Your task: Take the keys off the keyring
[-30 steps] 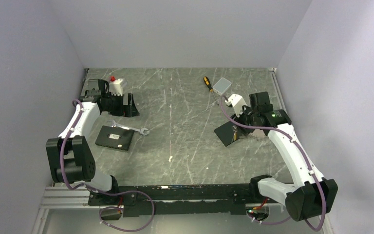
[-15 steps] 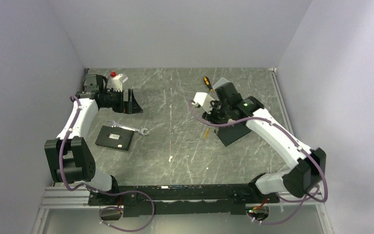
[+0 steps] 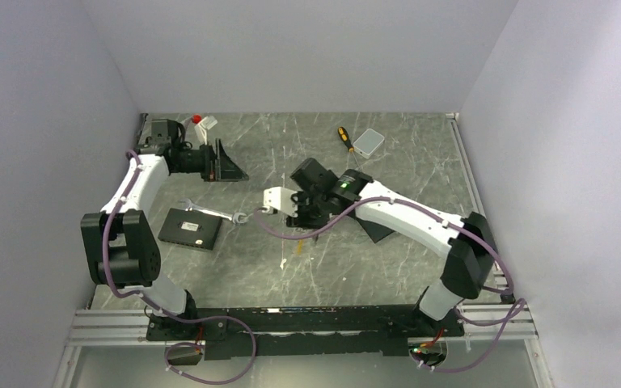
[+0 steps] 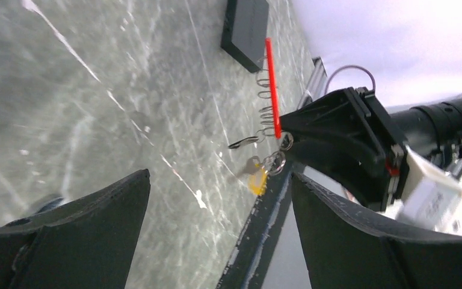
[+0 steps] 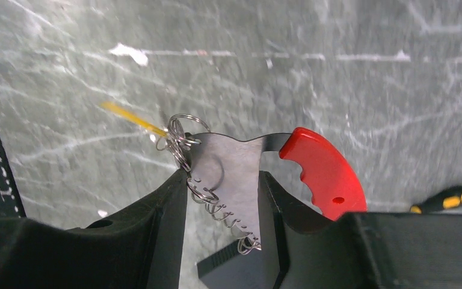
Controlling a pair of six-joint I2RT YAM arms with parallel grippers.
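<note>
Here, at the left of the table [image 3: 234,271], the left gripper [image 4: 219,186] stands wide open with nothing between its fingers, pointed toward the middle and a short way from the keys [image 4: 257,174]. Near it lie a wrench [image 3: 210,212] and a flat black box [image 3: 190,229]. At the middle, the right gripper [image 5: 222,186] is clamped on the flat metal blade of the keyring [image 5: 234,159]. The red grip [image 5: 322,171] sticks out to 1 side and a silvery coil [image 5: 216,208] trails along the blade's edge. The keys dangle from the thin ring [image 5: 180,137] at the blade's corner, above the table. 1 yellow key shows only as a blur in the right wrist view, so the bunch is probably swinging. Farther right, toward the back, lie a screwdriver [image 3: 344,137] and a small white box [image 3: 369,142], both out of the way.

The danger, by this showing, lies in the meeting of the 2 arms. A swinging bunch could slip past the open fingers, or they could close on the coil or the ring rather than on a key. The blade looks smooth, so a hard pull could twist it in the right gripper or drag the whole keyring free onto the table. The 2 grippers could also knock together around so small a target.
</note>
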